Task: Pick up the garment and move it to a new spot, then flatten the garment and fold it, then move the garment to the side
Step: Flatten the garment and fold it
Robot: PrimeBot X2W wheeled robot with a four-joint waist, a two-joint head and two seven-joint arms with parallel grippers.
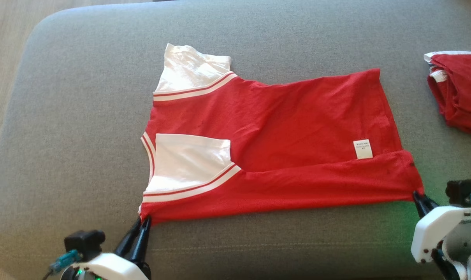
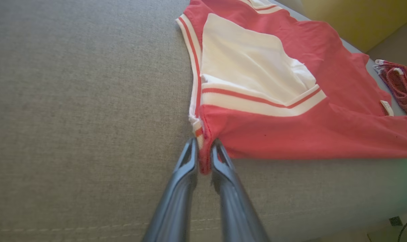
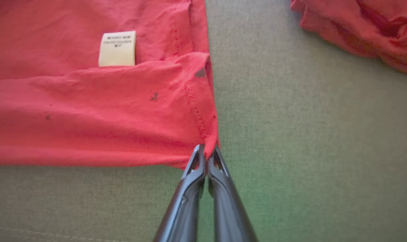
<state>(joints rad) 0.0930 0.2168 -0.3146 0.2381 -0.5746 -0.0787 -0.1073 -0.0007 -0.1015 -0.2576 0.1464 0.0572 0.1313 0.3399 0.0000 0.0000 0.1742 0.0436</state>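
Note:
The garment (image 1: 282, 128) is a red shirt with white sleeves and red-and-white trim, lying on the grey cushion with its near long edge folded over the body. My left gripper (image 1: 142, 222) is at its near left corner by the sleeve. In the left wrist view the left gripper (image 2: 203, 148) has a tuck of the garment (image 2: 291, 127) pinched between its narrowly parted fingers. My right gripper (image 1: 416, 195) is at the near right hem corner. In the right wrist view the right gripper (image 3: 207, 151) is shut on that corner of the garment (image 3: 89, 111).
A second red garment (image 1: 459, 93) lies bunched at the far right of the grey cushion (image 1: 83, 136). The cushion's rounded edge and pale wooden floor (image 1: 6, 46) lie to the left. A white care label (image 1: 363, 149) shows on the shirt near the right hem.

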